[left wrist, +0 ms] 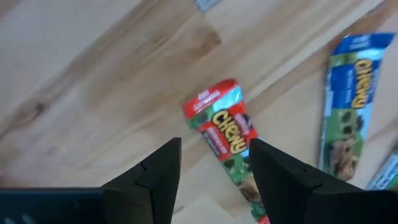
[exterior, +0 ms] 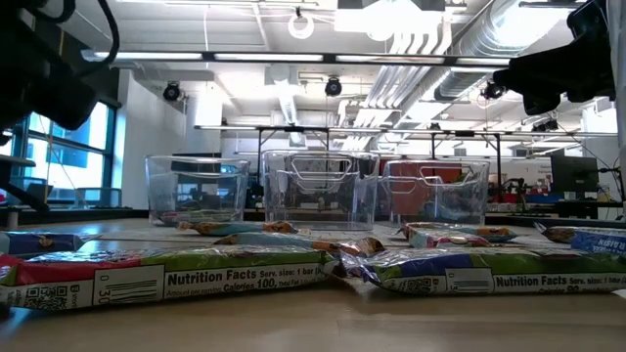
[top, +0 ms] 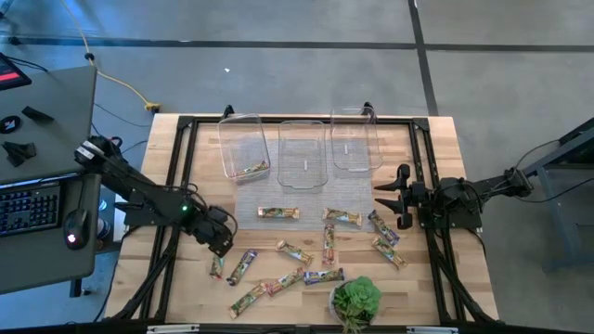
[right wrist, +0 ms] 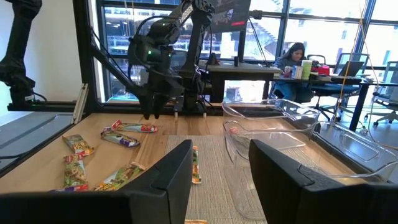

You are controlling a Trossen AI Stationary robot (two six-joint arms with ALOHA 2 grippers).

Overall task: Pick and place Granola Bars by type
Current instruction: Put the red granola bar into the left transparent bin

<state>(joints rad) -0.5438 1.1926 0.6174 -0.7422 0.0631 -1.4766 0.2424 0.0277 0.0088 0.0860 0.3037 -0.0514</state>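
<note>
Targeting: red-wrapped bar (left wrist: 225, 134), lying flat on the bench (top: 176, 158) near its left front corner, directly under the left end effector (left wrist: 214, 168).
Long axis: slanted across the gap between the fingers rather than square to it; a wrist turn looks needed.
Left end effector: fingers parted, nothing held, hovering above the bar.
Nearer arm: left, by far.
Neighbour: blue-wrapped bar (left wrist: 347, 102), just beside, not touching.
Materials: glossy crinkled foil, slim flat rectangles; pale wood-grain bench.
Bins: three clear plastic tubs (top: 303, 152) at the far edge, on a grey mat.
Right end effector (top: 390, 197): open, empty, waiting near the tubs.
</note>
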